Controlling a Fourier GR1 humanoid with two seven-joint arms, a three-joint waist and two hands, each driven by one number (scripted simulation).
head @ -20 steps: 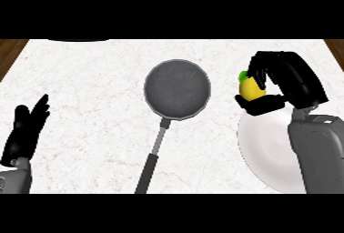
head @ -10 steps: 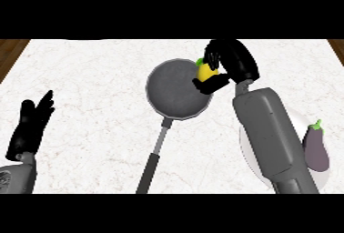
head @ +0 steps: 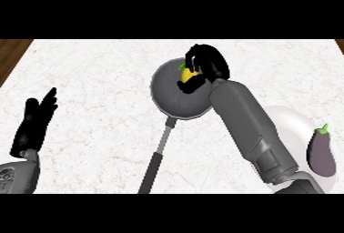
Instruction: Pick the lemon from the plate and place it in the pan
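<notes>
Curling round the lemon (head: 186,74) (mostly hidden), the right hand (head: 207,63) hovers above the pan (head: 176,98).

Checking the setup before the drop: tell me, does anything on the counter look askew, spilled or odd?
Nothing stands out. The pan lies flat, handle toward the robot. The right hand holds the lemon over it. An eggplant lies on the white plate. The left hand rests open at the left.

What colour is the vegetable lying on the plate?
Dark purple with a green stem: the eggplant, seen in the head view.
</notes>
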